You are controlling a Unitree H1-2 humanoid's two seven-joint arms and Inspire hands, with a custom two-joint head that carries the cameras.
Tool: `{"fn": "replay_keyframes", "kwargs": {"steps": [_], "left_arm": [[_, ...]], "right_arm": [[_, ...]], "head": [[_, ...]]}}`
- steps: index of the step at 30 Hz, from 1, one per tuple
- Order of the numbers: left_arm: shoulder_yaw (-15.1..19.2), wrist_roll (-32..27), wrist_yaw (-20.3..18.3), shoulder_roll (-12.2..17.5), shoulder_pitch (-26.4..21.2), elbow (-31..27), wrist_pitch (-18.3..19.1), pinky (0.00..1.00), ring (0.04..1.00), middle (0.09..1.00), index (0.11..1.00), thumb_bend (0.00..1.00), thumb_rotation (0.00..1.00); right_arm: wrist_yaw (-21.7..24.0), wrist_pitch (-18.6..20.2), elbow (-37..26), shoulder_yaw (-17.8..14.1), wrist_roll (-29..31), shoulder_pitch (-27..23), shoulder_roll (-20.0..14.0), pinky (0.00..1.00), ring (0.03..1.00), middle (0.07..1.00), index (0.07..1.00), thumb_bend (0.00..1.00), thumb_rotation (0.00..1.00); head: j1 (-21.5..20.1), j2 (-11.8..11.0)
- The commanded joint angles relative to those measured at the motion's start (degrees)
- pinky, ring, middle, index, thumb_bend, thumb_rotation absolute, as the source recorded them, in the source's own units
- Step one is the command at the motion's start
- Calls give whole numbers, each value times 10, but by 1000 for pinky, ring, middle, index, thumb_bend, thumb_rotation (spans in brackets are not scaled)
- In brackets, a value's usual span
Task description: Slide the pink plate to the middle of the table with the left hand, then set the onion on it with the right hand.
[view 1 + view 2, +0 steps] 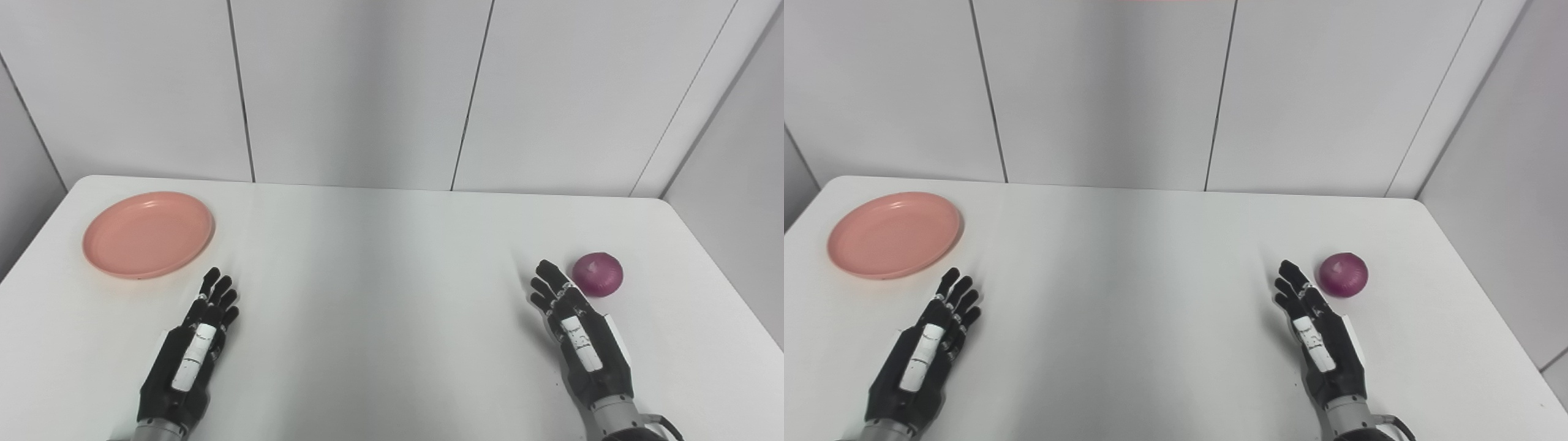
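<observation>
A pink plate (pixel 149 234) lies empty at the far left of the white table (pixel 380 294). A purple onion (pixel 598 274) rests on the table at the right. My left hand (pixel 195 343) lies open near the front left, fingers straight and pointing toward the plate's near rim, a short gap short of it. Over on the other side, my right hand (pixel 576 334) is open too, fingers extended, its fingertips just left of the onion and not touching it. Neither hand holds anything.
White wall panels (pixel 367 92) stand behind the table's far edge. A grey side wall (pixel 735 184) runs along the right. The table's rounded corners show at the far left and far right.
</observation>
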Motion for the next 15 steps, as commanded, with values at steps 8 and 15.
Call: {"fn": "replay_keyframes", "kwargs": {"steps": [8,15], "left_arm": [[-7,3,0,-34,39,7,-8,1000,1000,1000,1000,787,723],[-18,21,7,-46,36,27,-26,1000,1000,1000,1000,771,702]], "right_arm": [[13,-37,73,0,8,40,8,926,934,927,890,892,674],[41,-62,120,-13,34,32,-5,949,941,927,891,913,664]], "head": [[33,-24],[75,-51]]}}
